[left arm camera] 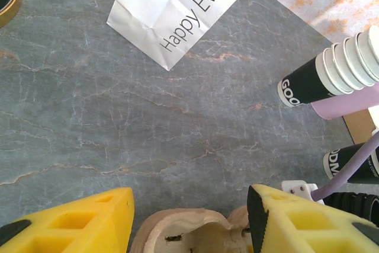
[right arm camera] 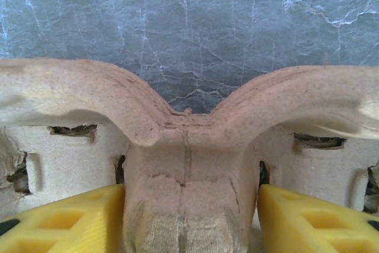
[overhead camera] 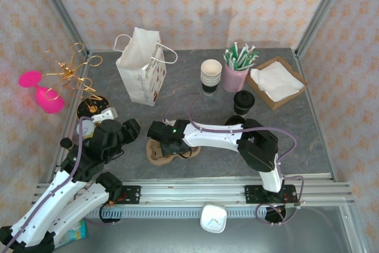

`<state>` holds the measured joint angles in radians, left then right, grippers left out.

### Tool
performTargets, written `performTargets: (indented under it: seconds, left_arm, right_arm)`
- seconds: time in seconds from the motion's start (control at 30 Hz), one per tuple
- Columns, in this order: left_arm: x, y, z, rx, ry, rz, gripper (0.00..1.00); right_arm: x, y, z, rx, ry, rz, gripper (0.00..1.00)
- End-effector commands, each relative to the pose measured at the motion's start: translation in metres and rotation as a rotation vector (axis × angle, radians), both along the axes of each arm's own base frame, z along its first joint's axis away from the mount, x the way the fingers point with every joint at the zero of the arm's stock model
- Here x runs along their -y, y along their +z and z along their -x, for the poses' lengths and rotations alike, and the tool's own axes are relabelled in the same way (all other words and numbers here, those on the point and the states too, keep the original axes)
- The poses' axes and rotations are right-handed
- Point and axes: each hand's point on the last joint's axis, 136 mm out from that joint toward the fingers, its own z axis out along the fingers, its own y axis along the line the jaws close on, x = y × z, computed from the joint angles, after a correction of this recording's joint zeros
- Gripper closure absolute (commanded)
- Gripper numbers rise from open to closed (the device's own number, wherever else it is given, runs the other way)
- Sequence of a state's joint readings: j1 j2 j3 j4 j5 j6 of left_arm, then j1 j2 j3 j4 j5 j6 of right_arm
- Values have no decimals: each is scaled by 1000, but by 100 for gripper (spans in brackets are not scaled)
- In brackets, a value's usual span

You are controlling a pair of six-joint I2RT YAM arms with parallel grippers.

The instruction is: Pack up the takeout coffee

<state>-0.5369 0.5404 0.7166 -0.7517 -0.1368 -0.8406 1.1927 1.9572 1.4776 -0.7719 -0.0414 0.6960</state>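
Straddling the central rib of the pulp cup carrier (right arm camera: pixel 183 164), the right gripper (right arm camera: pixel 190 205) has its yellow fingers (right arm camera: pixel 65 220) set right up against the rib's two sides. Firm pinch or bare contact: cannot tell.

Overhead view: the carrier lies flat on the grey table (overhead camera: pixel 296 140) at about 7 o'clock from table centre, near the front edge. The right arm reaches across to it from 5 o'clock.

Left gripper (left arm camera: pixel 189 205): fingers spread wide over bare table, with the carrier's edge showing low in the gap. It sits at the carrier's 9 o'clock.

- Lidded black coffee cup (overhead camera: pixel 243 102): upright at 3 o'clock.
- White paper bag (overhead camera: pixel 142 72): upright at 10–11 o'clock.
- Stack of empty cups (overhead camera: pixel 211 75): at 12–1 o'clock.
- Pink holder (overhead camera: pixel 235 78) of green-and-white sticks: just beside the stack, at its 3 o'clock.
- Napkin tray (overhead camera: pixel 273 106): at 2 o'clock.
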Motion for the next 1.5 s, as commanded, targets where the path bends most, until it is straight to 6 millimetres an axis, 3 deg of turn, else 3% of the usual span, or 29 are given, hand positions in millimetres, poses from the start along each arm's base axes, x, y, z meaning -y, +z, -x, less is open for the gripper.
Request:
performTargets:
  seconds: [0.0, 0.5, 0.63, 0.8, 1.47]
  left_arm:
    - [-2, 1, 0, 12, 14, -1, 44]
    - [0, 2, 0, 14, 3, 7, 44]
    - [1, 0, -1, 12, 3, 7, 44]
    - [1, 1, -1, 14, 5, 8, 43]
    - [0, 3, -1, 17, 5, 4, 43]
  right_arm:
    - [1, 7, -6, 38, -16, 25, 41]
    - [3, 14, -11, 65, -8, 48, 47]
    - [5, 9, -8, 52, -3, 59, 42]
    - [1, 2, -7, 38, 3, 60, 45]
    - [1, 28, -13, 77, -11, 39, 49]
